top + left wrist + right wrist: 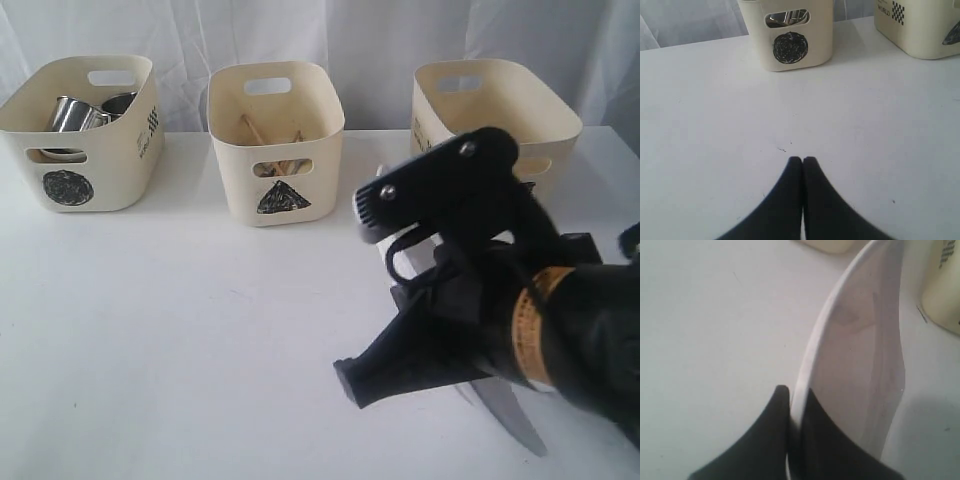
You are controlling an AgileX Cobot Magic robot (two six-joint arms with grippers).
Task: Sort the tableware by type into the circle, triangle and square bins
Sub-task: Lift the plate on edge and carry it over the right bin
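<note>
In the right wrist view my right gripper (795,392) is shut on the rim of the large white square plate (860,350), which stands tilted on edge above the table. In the exterior view my right arm (560,330) hides most of the plate and part of the square bin (495,95). A corner of the plate shows under that arm. The circle tub (85,130) holds steel mugs (75,113). Wooden chopsticks (268,135) lie in the triangle tub (275,140). My left gripper (802,159) is shut on nothing, low over bare table, with the circle tub (790,47) ahead of it.
The three tubs stand in a row along the back of the white table (170,330), before a white curtain. The edge of a second tub (920,25) shows in the left wrist view. Cream tub walls (945,285) stand close beyond the plate.
</note>
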